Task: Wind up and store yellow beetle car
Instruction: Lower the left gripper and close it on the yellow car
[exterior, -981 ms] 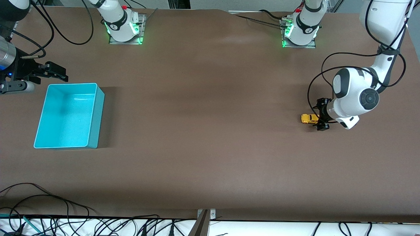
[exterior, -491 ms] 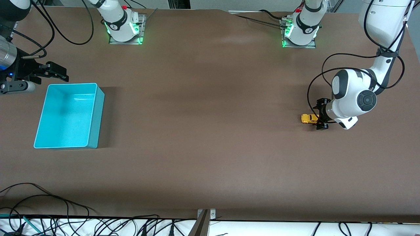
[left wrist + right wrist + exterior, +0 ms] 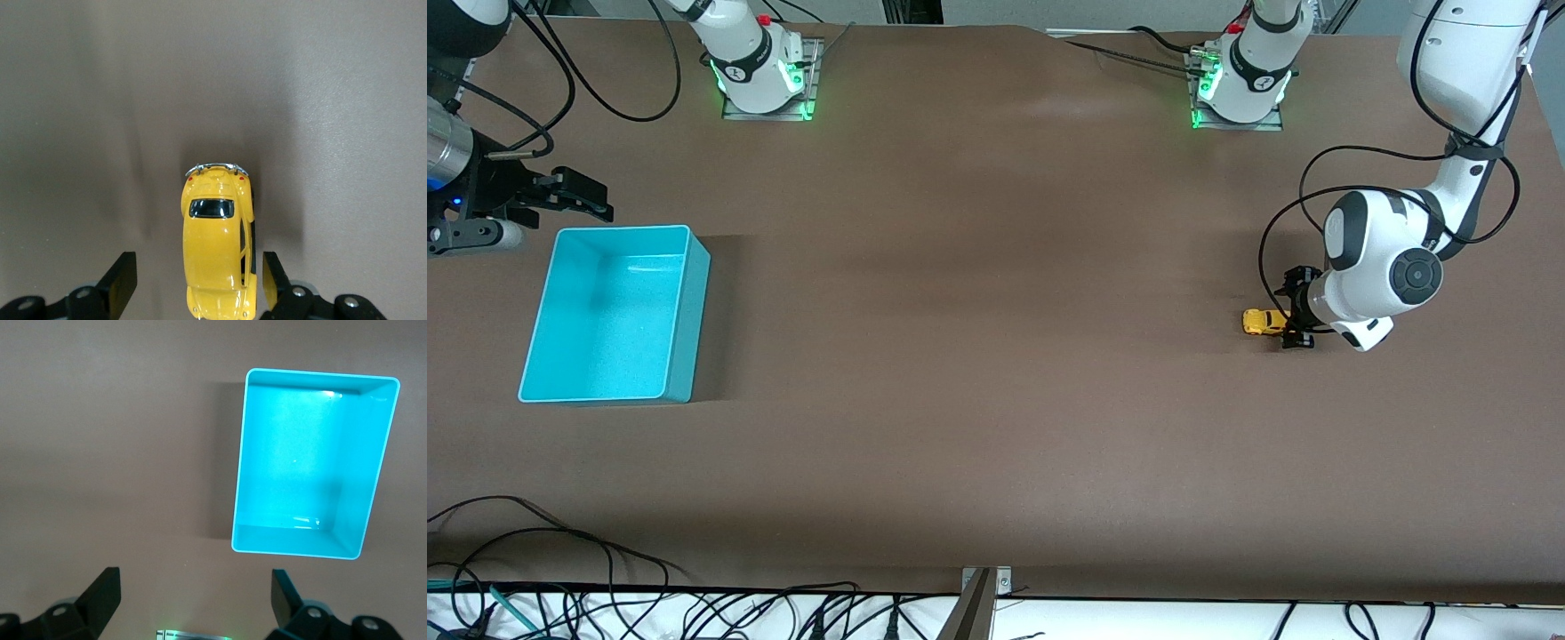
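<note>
Change since a second ago: my left arm's elbow and wrist have drifted slightly toward the car; the car and the bin have not shifted.
Left gripper (image 3: 1291, 313): down at table level, fingers spread, one on each side of the car's nose end; in my left wrist view a gap shows between each finger (image 3: 122, 280) and the body, so I am not clamped on it yet.
Yellow beetle car (image 3: 217, 248): on its wheels on the brown table (image 3: 996, 373), toward the left arm's end, well apart from the bin.
Right gripper (image 3: 574, 196): waiting with fingers apart, up in the air just off the bin's rim at the right arm's end.
Turquoise bin (image 3: 694, 293): nothing in it that I can see.
Done so far: only the approach, by my reckoning; I straddle the car.
Still to do: close on the car, pull it back to wind it, then get it into the bin.
</note>
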`<state>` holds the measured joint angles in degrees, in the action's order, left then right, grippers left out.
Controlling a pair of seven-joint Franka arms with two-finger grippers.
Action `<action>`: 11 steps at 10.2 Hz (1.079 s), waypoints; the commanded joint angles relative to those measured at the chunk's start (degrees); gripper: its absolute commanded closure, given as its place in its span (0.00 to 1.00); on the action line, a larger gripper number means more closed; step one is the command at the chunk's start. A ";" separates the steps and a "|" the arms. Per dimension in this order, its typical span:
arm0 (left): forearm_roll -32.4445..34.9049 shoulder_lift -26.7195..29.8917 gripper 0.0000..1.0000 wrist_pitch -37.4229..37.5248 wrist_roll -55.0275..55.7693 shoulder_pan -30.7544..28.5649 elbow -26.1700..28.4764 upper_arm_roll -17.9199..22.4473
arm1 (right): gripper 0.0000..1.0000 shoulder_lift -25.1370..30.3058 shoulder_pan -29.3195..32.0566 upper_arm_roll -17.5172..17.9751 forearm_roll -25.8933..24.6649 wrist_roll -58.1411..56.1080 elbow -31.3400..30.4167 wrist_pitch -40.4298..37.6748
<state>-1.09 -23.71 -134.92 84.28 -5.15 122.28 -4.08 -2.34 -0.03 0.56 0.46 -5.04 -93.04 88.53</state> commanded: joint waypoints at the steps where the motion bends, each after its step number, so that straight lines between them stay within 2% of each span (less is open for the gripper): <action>1: 1.62 0.06 0.49 -0.61 1.23 -0.04 0.24 -0.05 | 0.00 -0.30 0.12 0.23 -0.19 -0.67 1.19 -0.29; 2: 1.62 -0.02 0.68 -0.61 1.23 0.05 0.24 -0.05 | 0.00 -0.30 0.12 0.23 -0.19 -0.67 1.19 -0.29; 3: 1.62 -0.02 0.91 -0.61 1.23 0.05 0.16 -0.05 | 0.00 -0.30 0.12 0.23 -0.19 -0.67 1.19 -0.29; 4: 1.62 0.06 1.00 -0.61 1.23 0.14 0.15 -0.05 | 0.00 -0.30 0.12 0.23 -0.19 -0.67 1.19 -0.29; 6: 1.62 1.29 1.00 0.09 1.84 0.66 -0.28 -0.23 | 0.00 -0.39 0.12 0.23 -0.19 -0.67 1.19 -0.20; 9: 0.92 4.10 1.00 2.73 6.30 0.66 -0.46 -4.08 | 0.00 -0.39 0.12 0.23 -0.19 -0.67 1.19 -0.20; 11: 0.66 2.97 1.00 2.12 11.58 0.75 -0.64 -7.16 | 0.00 -0.39 0.12 0.23 -0.19 -0.67 1.19 -0.20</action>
<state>-1.08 -21.26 -133.61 91.80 -4.78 121.48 -9.78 -2.34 -0.05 0.59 0.46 -5.04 -93.04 88.59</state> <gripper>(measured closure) 0.608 0.000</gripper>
